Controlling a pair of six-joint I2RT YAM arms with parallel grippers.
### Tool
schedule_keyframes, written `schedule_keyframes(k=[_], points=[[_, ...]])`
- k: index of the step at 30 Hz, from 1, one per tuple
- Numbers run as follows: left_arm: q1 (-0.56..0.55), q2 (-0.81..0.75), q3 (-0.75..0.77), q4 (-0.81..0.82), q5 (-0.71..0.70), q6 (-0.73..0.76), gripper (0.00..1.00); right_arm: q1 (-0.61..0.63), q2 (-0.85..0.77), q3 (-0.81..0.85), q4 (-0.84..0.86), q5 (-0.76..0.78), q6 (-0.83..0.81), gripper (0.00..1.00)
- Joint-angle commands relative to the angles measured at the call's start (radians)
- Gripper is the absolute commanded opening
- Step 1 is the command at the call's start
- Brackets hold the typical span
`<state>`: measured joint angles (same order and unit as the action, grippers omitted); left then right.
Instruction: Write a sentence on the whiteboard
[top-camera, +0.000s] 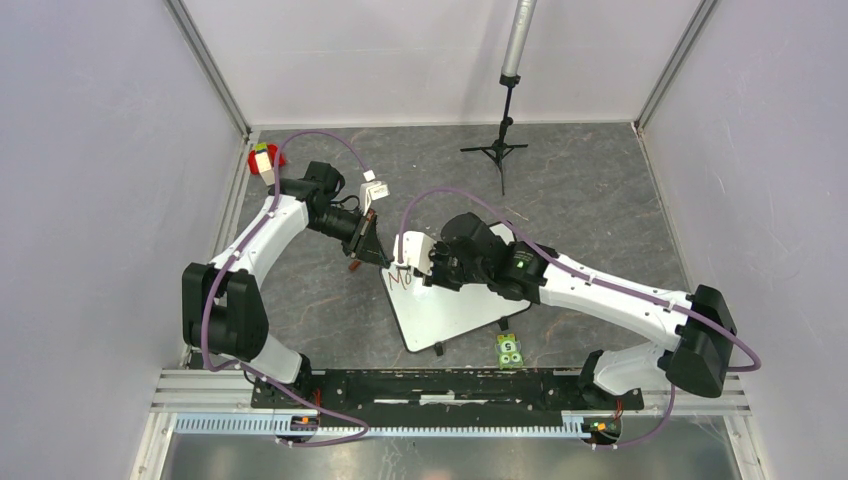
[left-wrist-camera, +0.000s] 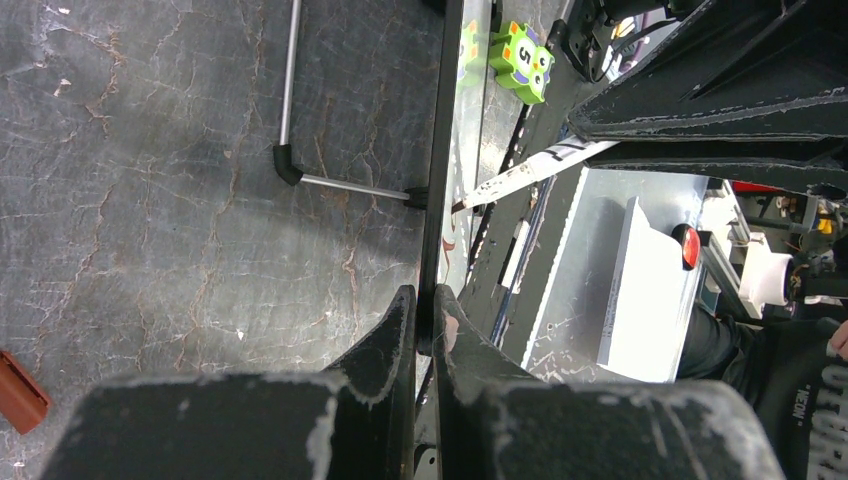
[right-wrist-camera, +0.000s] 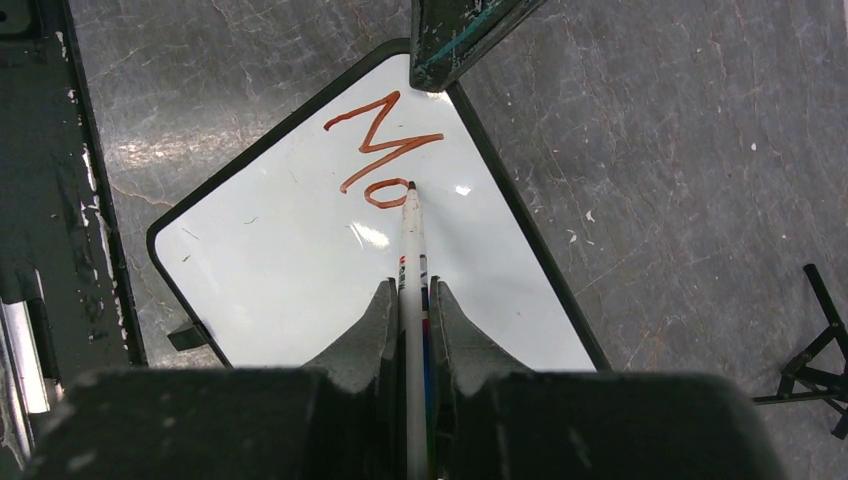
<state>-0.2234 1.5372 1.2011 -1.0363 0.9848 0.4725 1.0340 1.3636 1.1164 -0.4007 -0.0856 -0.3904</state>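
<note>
- While the whiteboard (top-camera: 450, 305) sits askew near the middle of the dark marbled table (top-camera: 600, 200), both arms reach in over its far corner.
- The left claw (left-wrist-camera: 425, 300) is closed on the whiteboard's thin black rim. In the left wrist view its two fingers (left-wrist-camera: 395, 330) pinch the edge from either side.
- From the right wrist view, one of those left fingers shows at the top, at the board's far corner.
- The right claw (right-wrist-camera: 412, 290) is clamped on a slim white marker (right-wrist-camera: 411, 230), which points away from the wrist and down toward the board.
- The marker's dark tip appears to touch the white surface at the right edge of the "o".
- The sentence (right-wrist-camera: 385, 145) reads only "Mo" in reddish-brown strokes, close to the corner that the left claw holds.
- Most of the board's glossy face is bare, with a few small specks and glare spots.
- A small green block marked 5 (top-camera: 510, 350) lies on the table just beside the board's near right edge.
- A black tripod stand (top-camera: 500, 150) stands well apart at the far side of the table.
- A small reddish-brown piece (left-wrist-camera: 18, 390) lies on the table to the left of the board; what it is I cannot tell.
</note>
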Motion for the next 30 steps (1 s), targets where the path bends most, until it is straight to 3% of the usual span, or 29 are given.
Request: schedule_keyframes(k=[1,8,30], points=[[-0.014,-0.013,0.018,0.002,-0.009,0.04,0.02,-0.004,-0.011,0.028,0.012,-0.017,-0.001,0.0],[-0.014,-0.014,0.02,0.002,-0.008,0.038,0.02,-0.005,-0.068,-0.001,0.019,-0.001,0.001,0.0],[-0.014,-0.012,0.023,0.003,-0.011,0.036,0.02,-0.006,-0.039,-0.053,0.011,0.047,-0.022,0.0]])
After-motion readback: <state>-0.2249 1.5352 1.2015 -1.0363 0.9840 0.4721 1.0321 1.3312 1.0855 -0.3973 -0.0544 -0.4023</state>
